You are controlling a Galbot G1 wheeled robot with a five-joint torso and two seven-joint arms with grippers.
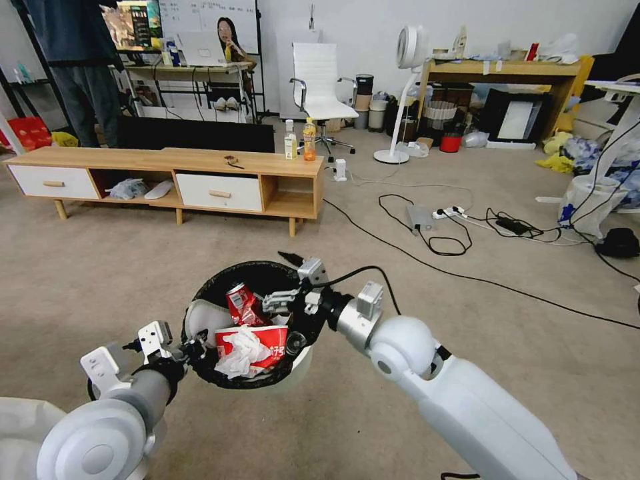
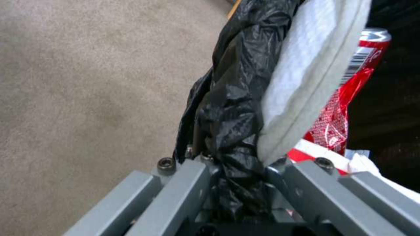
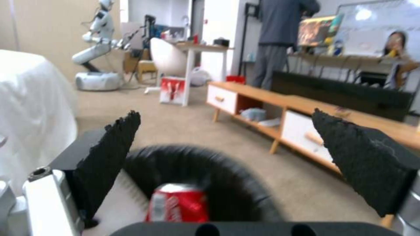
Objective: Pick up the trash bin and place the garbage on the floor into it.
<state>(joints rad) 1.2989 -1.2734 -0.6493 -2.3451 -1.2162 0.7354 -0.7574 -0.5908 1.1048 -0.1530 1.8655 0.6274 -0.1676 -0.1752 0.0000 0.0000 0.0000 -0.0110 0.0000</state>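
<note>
The trash bin (image 1: 301, 365), white with a black liner (image 2: 236, 82), hangs above the floor (image 1: 100, 280). My left gripper (image 1: 197, 348) is shut on its near-left rim, and its fingers (image 2: 188, 183) pinch the bag. Garbage lies inside: a crushed red can (image 1: 243, 305), a red-and-white noodle cup (image 1: 270, 337), a crumpled tissue (image 1: 240, 350) and a flat white piece (image 1: 203, 319). My right gripper (image 1: 277, 303) hovers open over the bin's far-right part. In the right wrist view its black pads (image 3: 109, 147) stand wide apart above the can (image 3: 177, 206), holding nothing.
A low wooden TV bench (image 1: 167, 163) stands ahead, with two drink bottles (image 1: 309, 140) on its right end. Black cables and a power strip (image 1: 448, 213) cross the carpet to the right. A fan (image 1: 400, 100), an office chair (image 1: 319, 87) and clutter lie behind.
</note>
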